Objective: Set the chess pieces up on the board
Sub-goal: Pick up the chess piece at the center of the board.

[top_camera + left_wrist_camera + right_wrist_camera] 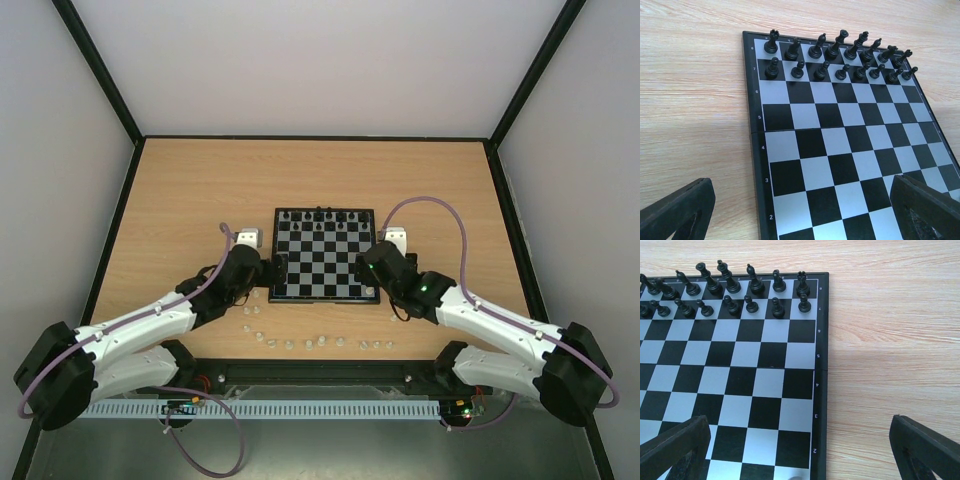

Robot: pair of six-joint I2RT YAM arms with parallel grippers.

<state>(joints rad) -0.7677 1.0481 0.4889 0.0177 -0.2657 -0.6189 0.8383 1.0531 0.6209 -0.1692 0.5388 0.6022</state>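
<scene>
The table (180,190) is pale wood-grain laminate, boxed in by plain whitish walls (320,60), with black frame bars (98,68) running up the corners. The board (323,262) lies flat near the middle of the table, and black pieces (325,215) fill its two far rows. All but one of the chess pieces (308,343) (the pale ones) are off the board. They are strewn on the wood in a loose line between the board's near edge and the arm bases, curving up toward the left arm. The left gripper (277,276) sits at the board's near left corner and the right gripper (366,270) at its near right corner, both with jaws spread wide and holding nothing. Each wrist view crops its own fingers (677,212) at the bottom edge and shows only part of the board. From above, the pale pieces are too small to tell apart by type. A pale speck at the bottom edge of the right wrist view is too cropped to identify.
</scene>
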